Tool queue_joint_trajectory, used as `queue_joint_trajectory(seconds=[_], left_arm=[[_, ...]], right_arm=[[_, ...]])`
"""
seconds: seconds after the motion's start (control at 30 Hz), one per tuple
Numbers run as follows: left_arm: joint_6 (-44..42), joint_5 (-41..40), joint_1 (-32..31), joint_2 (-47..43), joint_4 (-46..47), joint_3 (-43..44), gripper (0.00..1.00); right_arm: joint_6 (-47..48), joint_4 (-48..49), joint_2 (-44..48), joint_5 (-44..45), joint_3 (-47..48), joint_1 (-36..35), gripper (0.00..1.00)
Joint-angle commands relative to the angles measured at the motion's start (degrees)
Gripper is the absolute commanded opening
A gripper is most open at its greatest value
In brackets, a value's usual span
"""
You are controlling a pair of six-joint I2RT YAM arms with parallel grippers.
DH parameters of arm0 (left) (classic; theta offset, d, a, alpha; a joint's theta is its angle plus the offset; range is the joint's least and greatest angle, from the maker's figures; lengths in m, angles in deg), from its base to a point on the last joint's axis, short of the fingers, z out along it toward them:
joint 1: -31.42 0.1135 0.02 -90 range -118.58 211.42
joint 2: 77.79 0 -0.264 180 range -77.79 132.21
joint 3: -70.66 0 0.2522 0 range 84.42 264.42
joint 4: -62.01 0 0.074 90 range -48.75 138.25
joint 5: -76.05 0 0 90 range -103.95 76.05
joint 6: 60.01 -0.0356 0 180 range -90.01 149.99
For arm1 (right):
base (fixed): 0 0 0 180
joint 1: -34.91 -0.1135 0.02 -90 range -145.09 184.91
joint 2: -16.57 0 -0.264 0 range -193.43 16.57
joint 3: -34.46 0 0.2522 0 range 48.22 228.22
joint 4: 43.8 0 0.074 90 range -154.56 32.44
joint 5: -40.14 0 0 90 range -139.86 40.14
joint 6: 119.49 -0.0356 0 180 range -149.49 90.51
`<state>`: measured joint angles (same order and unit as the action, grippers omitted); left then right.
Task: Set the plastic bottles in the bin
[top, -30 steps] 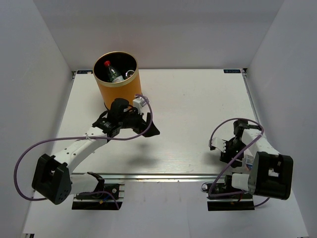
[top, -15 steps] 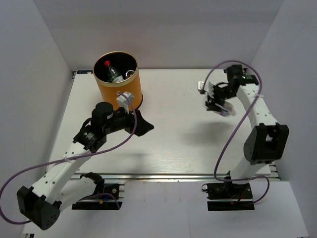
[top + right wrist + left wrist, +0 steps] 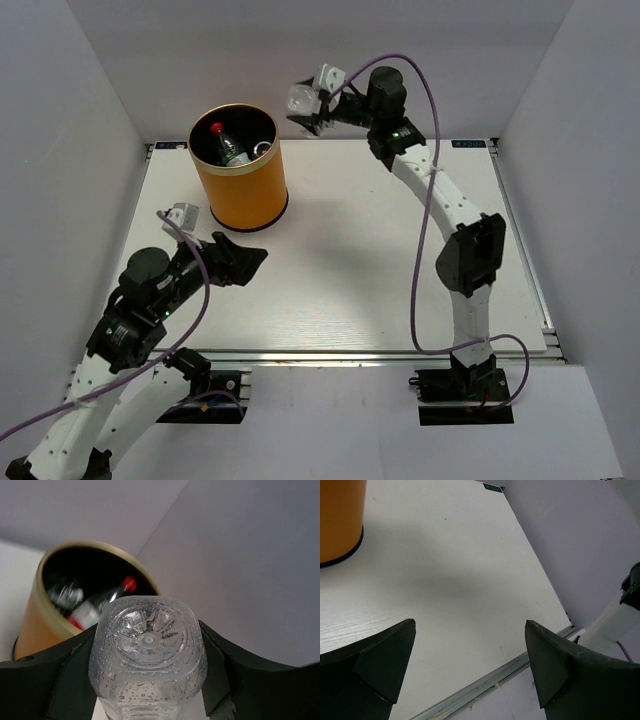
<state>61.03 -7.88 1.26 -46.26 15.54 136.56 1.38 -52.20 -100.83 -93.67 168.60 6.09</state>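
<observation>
Clear bottle (image 3: 147,652) held beside the orange bin (image 3: 240,190)
Right gripper (image 3: 306,106) clamps it up right of the bin; next, centre over the mouth and release. Left gripper (image 3: 470,665) gapes empty.

Orange bin (image 3: 240,195) upright, red-capped bottle (image 3: 227,147) inside; clear bottle (image 3: 148,655) aloft

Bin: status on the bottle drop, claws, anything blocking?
Left claw open, empty. Right claw shut on clear bottle, raised beside bin, not yet over it. Bin already holds bottles. Nothing seen between bottle and bin.
</observation>
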Motion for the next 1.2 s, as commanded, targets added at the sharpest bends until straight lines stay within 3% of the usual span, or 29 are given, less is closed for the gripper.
queue_joint_trajectory(seconds=[0.0,0.33,0.57,0.6,0.67,0.7,0.77,0.8,1.03,1.17], left_arm=[[3.22,-4.83,0.27,-2.78,-6.56,0.77,1.0],[4.28,-5.89,0.27,-4.02,-8.16,-0.89,1.0],[4.28,-3.78,0.27,-3.32,-7.02,-2.56,1.0],[4.81,-3.78,0.27,-3.32,-7.02,-2.57,1.0],[4.81,-3.78,0.27,-3.32,-7.02,-2.57,1.0],[4.81,-3.78,0.27,-3.32,-7.02,-2.57,1.0],[4.81,-3.78,0.27,-3.32,-7.02,-2.57,1.0],[4.81,-3.78,0.27,-3.32,-7.02,-2.57,1.0],[4.81,-2.02,0.27,-0.25,-3.07,-4.85,1.0],[4.28,-1.41,-0.35,1.51,-0.87,-5.38,1.0]], right_arm=[[-14.6,22.21,-3.6,5.3,7.93,-1.67,0.0],[-23.49,40.31,-5.72,5.23,2.41,-6.6,0.0],[-25.69,38.85,-12.67,6.11,9.0,-10.55,0.02],[-25.34,37.97,-12.93,6.02,8.56,-10.73,0.17],[-24.2,36.83,-14.51,6.54,8.21,-10.82,0.37],[-23.41,36.56,-14.69,6.63,8.29,-10.91,0.59],[-22.88,35.07,-16.0,8.55,8.56,-10.73,0.84],[-22.35,34.8,-16.27,9.0,9.25,-10.65,0.9],[-19.63,31.73,-10.83,12.87,9.7,-10.12,0.9],[-17.6,20.43,-5.04,20.51,9.53,-9.42,0.9]])
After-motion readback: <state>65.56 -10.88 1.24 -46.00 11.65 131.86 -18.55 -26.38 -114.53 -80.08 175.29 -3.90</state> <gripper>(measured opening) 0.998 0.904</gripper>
